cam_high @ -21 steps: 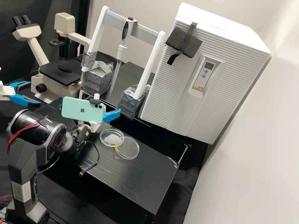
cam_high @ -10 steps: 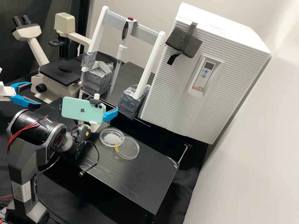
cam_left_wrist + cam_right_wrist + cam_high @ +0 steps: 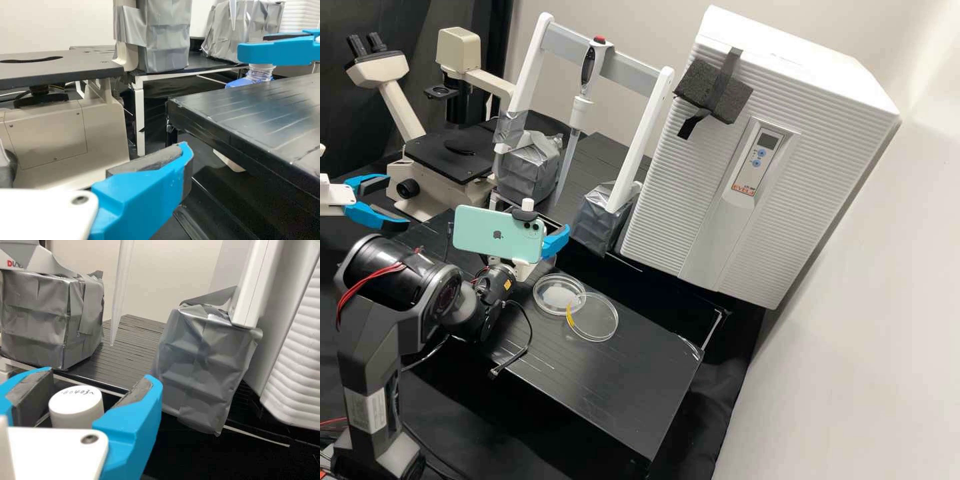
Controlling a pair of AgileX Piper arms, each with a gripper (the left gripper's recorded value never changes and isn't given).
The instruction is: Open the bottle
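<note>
Right gripper (image 3: pixel 89 390) has shifted slightly toward the microscope (image 3: pixel 440 167); its jaws straddle the bottle cap (image 3: pixel 75 407) on the black bench (image 3: pixel 620 373), clamped. Left gripper (image 3: pixel 395 200) gapes wide. Next likely: twist.

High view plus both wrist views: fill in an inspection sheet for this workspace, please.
Surface: black bench, ribbed top.
Job's things: bottle, white cap on.
Clutter: clear dish overlapped by second dish.
Claws: right claw closed around the cap; left claw open beside microscope.
Cables: black cable loose on bench.
Surroundings: pipette on stand, taped block, white cabinet.
</note>
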